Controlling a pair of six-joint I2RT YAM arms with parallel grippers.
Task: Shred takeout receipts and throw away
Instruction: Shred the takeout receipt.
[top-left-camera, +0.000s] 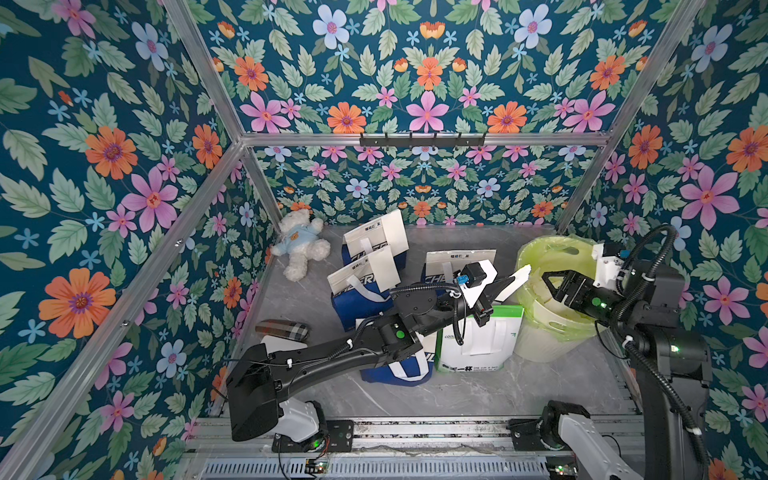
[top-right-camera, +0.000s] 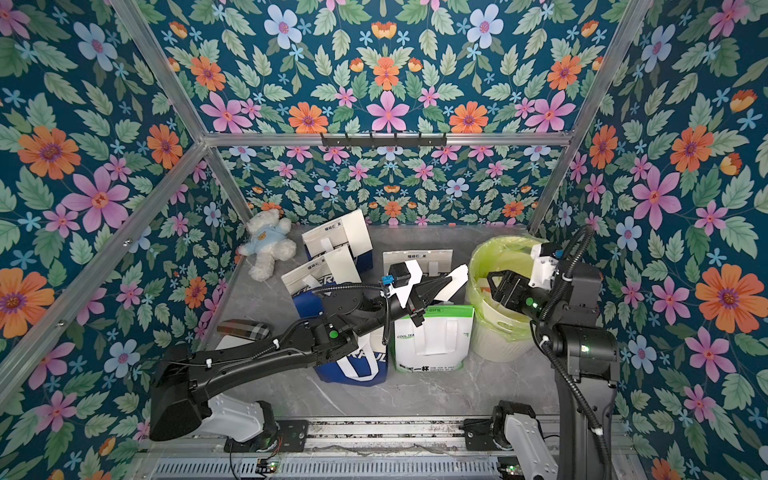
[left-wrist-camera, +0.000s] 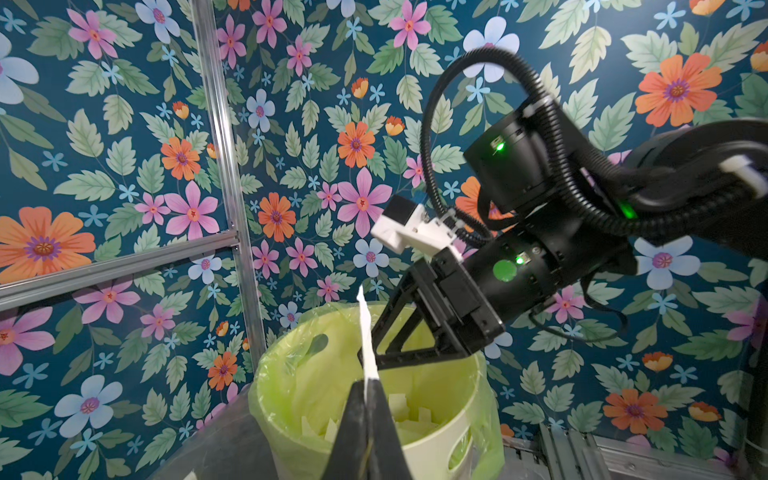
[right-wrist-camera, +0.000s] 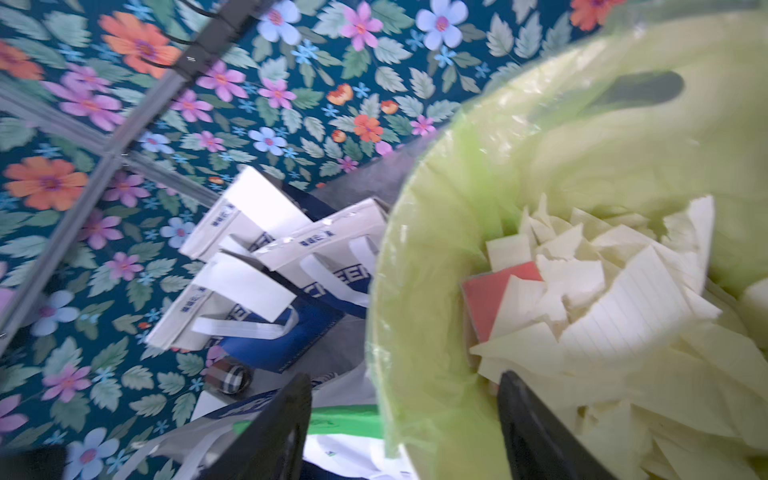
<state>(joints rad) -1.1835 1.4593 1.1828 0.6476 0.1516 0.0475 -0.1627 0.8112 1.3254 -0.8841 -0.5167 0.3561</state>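
booth walls all floral wallpaper, aluminium frame rails running across it. grey marble-look tabletop under everything. landmark = pale bin with green liner. takeout bags bunched just beside bin, teddy bear well apart from bin. right gripper over bin mouth, jaws spread wide. left gripper right at bin rim, pinched tight on receipt strip, strip sticking up over rim. torn scraps heaped inside bin.

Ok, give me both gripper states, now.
Left gripper: shut on a torn receipt strip.
Right gripper: open, empty, over the lined waste bin.
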